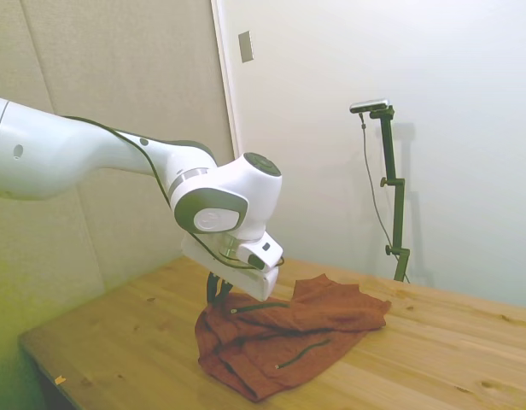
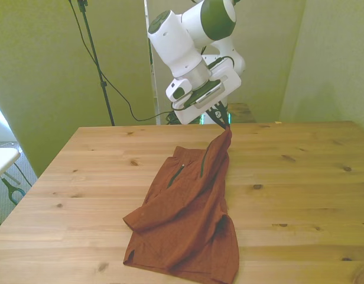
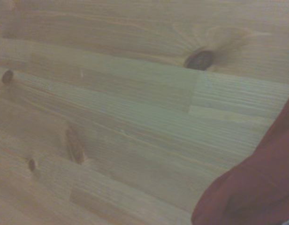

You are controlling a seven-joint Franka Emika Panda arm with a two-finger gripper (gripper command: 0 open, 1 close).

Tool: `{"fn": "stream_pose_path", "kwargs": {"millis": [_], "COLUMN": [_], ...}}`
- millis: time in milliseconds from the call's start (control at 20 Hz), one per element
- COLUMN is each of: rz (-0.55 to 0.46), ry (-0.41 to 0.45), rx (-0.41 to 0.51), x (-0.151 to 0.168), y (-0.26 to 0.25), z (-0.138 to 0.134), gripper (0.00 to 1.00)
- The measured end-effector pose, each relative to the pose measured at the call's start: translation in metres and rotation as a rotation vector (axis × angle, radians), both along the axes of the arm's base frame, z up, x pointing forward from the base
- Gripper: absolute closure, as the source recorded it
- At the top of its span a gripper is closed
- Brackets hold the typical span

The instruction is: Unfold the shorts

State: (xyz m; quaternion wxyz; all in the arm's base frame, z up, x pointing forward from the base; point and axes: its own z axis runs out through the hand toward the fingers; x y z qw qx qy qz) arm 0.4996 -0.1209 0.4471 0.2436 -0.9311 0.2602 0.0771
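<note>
Claw [image 2: 224, 125] clenched on one corner of rust-brown wrinkled fabric shorts [image 2: 191, 219], lifted in a peak off pale wooden bench [image 2: 300, 177], rest lying folded below. Thin pinch likely to slip; whole heap may drag instead of opening.

Shorts [image 2: 188, 219]: soft matt cloth, rust-brown, wrinkled, with dark zips on the pockets; from the wrist view I read the same dull fabric [image 3: 257, 187], no sheen. Table [image 2: 300, 177]: bare wood planks, pale, visible grain and dark knots, a smooth low-gloss finish; the wrist view shows the grain lines and a knot up close. Arm [image 1: 92, 154]: smooth white plastic shell, slightly glossy, with grey joint rings. Gripper [image 2: 224, 122]: dark, matt as far as I can tell.
</note>
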Motion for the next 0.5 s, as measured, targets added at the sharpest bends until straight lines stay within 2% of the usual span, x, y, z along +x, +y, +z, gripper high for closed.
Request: {"fn": "stream_pose_path", "kwargs": {"millis": [50, 100, 500], "rz": [0.011, 0.022, 0.097], "ry": [-0.001, -0.002, -0.006], "rx": [0.001, 0.0, -0.045], "x": [-0.001, -0.002, -0.007], "y": [0.006, 0.012, 0.05], "z": [0.001, 0.001, -0.02], "gripper": [1.0, 0.0, 0.0]}}
